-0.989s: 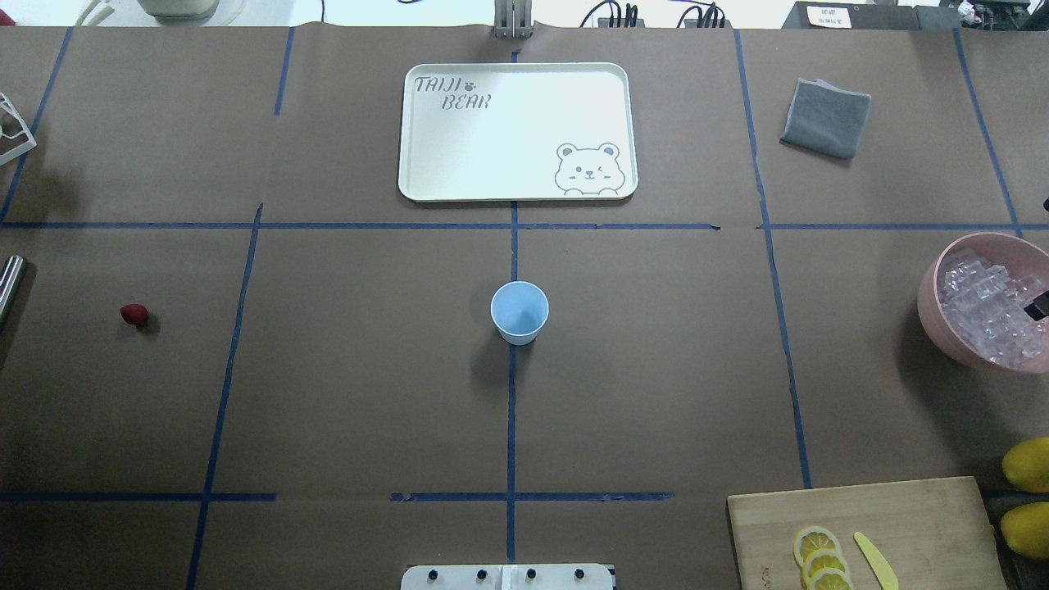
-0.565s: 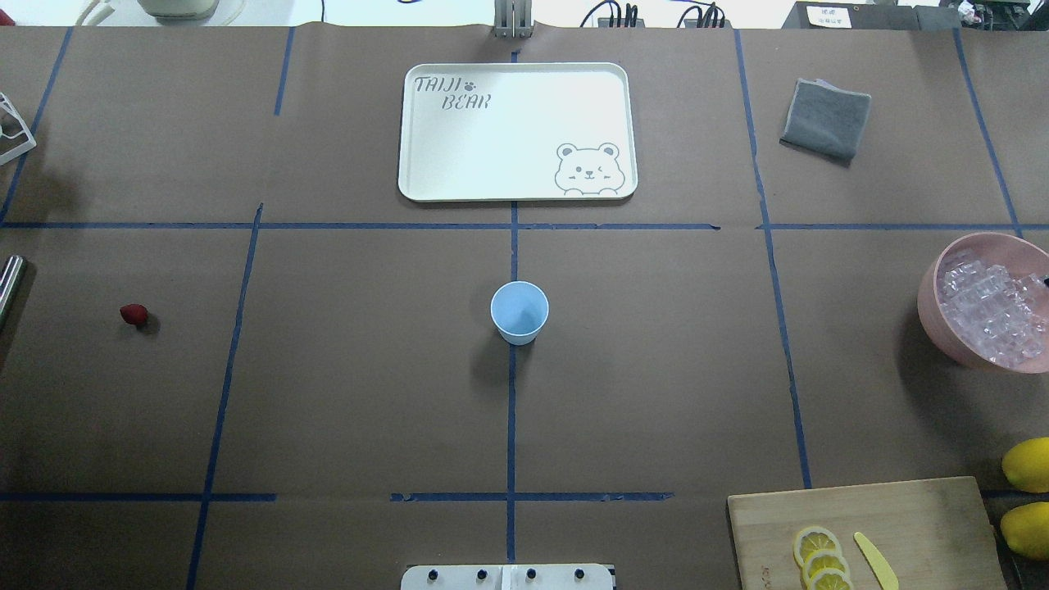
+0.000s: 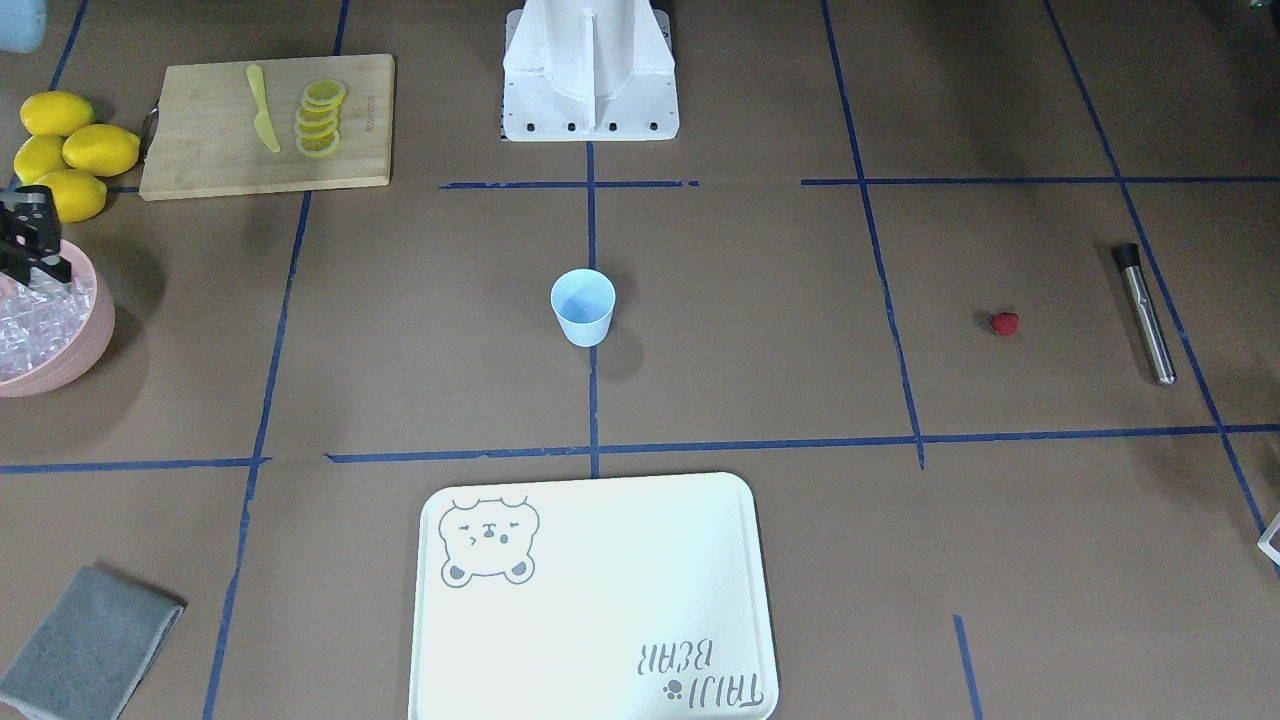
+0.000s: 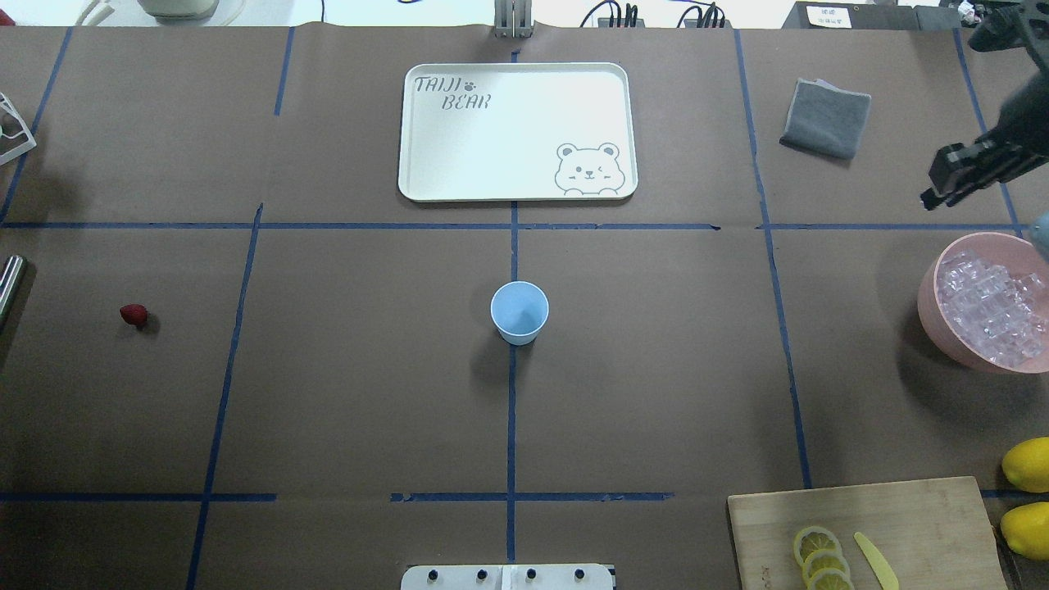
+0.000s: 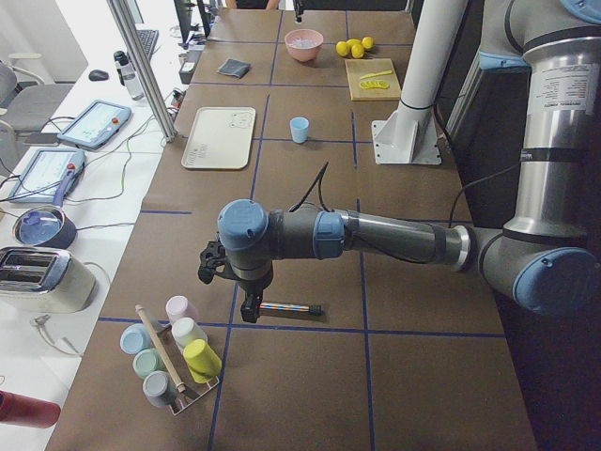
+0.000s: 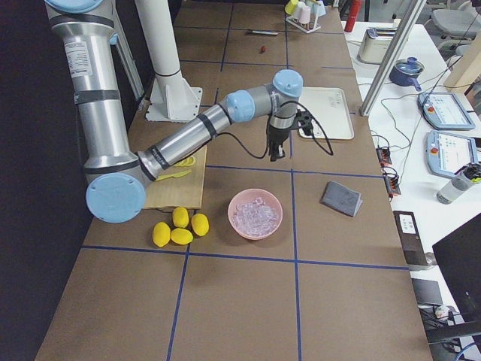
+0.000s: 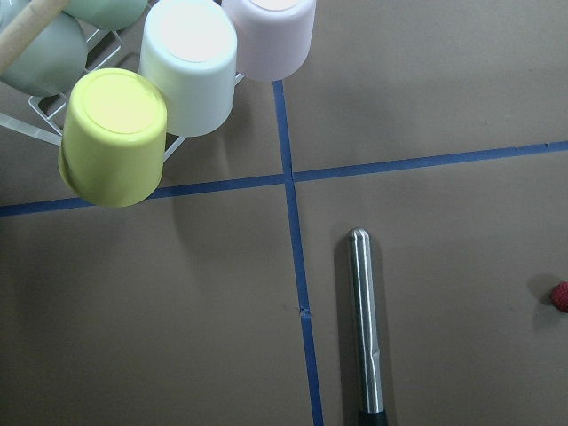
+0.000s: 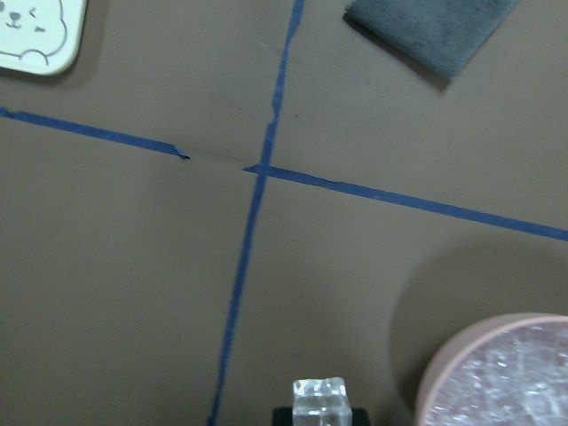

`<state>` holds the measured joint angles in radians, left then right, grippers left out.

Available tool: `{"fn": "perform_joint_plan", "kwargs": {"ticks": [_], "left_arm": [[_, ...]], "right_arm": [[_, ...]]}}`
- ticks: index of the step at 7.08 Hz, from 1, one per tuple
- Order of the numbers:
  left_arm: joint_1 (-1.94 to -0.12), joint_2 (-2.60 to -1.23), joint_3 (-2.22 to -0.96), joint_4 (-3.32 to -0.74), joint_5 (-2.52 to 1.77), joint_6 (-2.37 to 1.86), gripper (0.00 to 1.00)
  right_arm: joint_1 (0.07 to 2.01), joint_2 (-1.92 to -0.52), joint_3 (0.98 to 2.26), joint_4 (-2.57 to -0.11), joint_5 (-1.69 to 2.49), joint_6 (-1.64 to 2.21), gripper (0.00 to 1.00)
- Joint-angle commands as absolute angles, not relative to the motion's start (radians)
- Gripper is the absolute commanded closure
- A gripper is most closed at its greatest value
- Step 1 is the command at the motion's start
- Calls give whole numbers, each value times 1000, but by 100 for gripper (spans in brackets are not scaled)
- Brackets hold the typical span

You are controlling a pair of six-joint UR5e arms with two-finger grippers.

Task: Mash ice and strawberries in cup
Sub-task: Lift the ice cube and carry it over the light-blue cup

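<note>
The pale-blue cup (image 4: 519, 311) stands upright at the table's middle, with nothing visible inside it. A pink bowl (image 4: 930, 303) at the right edge holds the ice (image 4: 992, 307). My right gripper (image 4: 938, 188) hangs above the table just beyond the bowl, shut on one ice cube (image 8: 319, 397). The strawberry (image 4: 133, 314) lies alone at the far left, beside a steel muddler (image 3: 1145, 312). My left gripper (image 5: 249, 305) hovers over the muddler's end. It shows only in the exterior left view, so I cannot tell whether it is open or shut.
A white bear tray (image 4: 516, 131) lies beyond the cup and a grey cloth (image 4: 825, 117) at the back right. A cutting board (image 4: 901, 516) with lemon slices and whole lemons (image 4: 1026, 465) fill the near right corner. A rack of cups (image 5: 169, 362) stands by the left arm.
My right gripper has lifted out of the pink bowl with an ice cube and moved to the bowl's far side. Cup and strawberry have not moved.
</note>
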<state>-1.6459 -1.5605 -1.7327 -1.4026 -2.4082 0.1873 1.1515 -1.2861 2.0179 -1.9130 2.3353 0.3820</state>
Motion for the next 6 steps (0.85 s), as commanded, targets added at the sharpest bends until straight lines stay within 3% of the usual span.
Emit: {"fn": "perform_joint_plan", "kwargs": {"ticks": [1, 4, 6], "left_arm": [[-1646, -1557, -1735, -1405, -2410, 187, 0], [-1644, -1557, -1735, -1408, -2410, 186, 0], [-1644, -1557, -1735, -1408, -2408, 186, 0]], "right_arm": [[963, -1063, 1981, -1924, 2316, 765, 100], [689, -837, 1871, -1907, 2093, 1087, 100], [585, -720, 1662, -1771, 1993, 1207, 100]]}}
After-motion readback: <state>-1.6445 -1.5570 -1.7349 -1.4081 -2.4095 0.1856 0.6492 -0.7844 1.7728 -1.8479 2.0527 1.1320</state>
